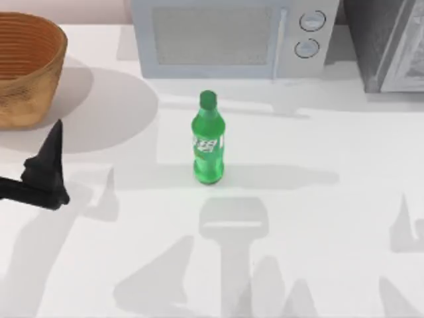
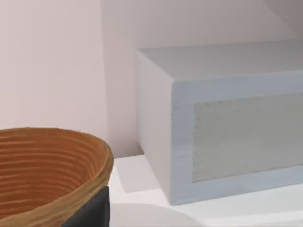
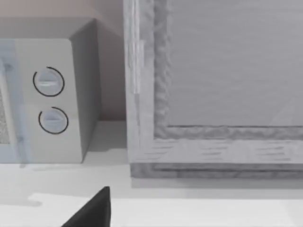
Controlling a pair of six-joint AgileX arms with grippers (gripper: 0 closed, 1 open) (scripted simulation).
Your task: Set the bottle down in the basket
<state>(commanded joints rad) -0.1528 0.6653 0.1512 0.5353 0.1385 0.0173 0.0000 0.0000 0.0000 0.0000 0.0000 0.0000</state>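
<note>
The bright green bottle point(image 1: 209, 142) stands upright near the middle of the white table, with its green cap on and a white-lettered label round its middle. The tan woven basket point(image 1: 26, 66) sits at the far left back corner; its rim point(image 2: 61, 142) looms close in the left wrist view. My left gripper point(image 1: 53, 142) hangs just in front of the basket, well to the left of the bottle and apart from both. A dark part of my right gripper point(image 3: 92, 210) shows low in the right wrist view, which faces the back right of the table.
A white microwave point(image 1: 232, 40) with two round knobs point(image 3: 49, 99) stands along the back edge, behind the bottle. A grey cabinet-like box point(image 1: 387, 43) fills the back right corner. Open tabletop lies around the bottle and between it and the basket.
</note>
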